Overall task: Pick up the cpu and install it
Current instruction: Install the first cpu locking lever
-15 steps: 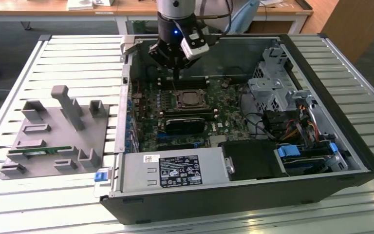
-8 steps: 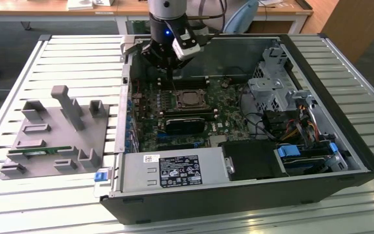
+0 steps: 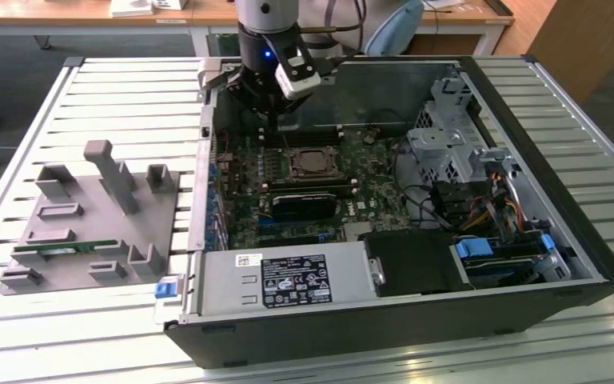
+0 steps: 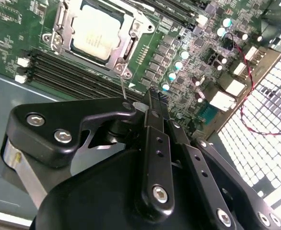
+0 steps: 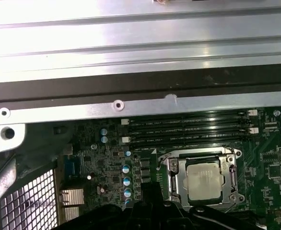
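The cpu [image 4: 96, 32], seated in its socket [image 5: 171, 175], was judged light, stiff, fragile, best edge-held; the pincer was shut on nothing.

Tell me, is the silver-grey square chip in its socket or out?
In: the silver-grey square chip lies flat inside the metal socket frame on the green motherboard.

The tool [image 4: 152, 103] body blocks its own fingertips in the second wrist view; beside the cpu [image 5: 204, 179], the socket's [image 5: 176, 179] near edge is hidden.
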Controlling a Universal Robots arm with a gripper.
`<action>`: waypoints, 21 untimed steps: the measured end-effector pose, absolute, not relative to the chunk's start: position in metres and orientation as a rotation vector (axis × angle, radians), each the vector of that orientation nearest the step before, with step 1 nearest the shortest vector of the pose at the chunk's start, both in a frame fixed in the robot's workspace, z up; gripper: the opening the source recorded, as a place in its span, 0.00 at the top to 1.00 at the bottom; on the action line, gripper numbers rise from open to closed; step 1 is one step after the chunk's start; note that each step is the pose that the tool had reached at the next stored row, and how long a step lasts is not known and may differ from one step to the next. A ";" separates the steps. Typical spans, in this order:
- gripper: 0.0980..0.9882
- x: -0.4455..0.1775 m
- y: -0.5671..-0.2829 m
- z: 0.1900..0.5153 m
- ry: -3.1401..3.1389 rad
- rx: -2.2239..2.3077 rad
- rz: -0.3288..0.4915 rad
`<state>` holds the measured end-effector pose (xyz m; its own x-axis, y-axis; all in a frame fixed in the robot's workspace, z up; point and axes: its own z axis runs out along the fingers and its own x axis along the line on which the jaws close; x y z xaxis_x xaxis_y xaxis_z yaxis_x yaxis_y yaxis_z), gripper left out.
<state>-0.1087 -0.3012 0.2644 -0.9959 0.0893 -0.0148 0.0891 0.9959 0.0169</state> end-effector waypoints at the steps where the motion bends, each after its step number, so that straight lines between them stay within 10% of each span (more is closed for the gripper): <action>1: 0.99 -0.109 -0.300 0.264 3.123 0.140 0.026; 21: 0.99 -0.103 -0.287 0.259 3.124 0.132 0.026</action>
<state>-0.1028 -0.2871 0.2593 -0.9963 0.0842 -0.0142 0.0840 0.9963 0.0170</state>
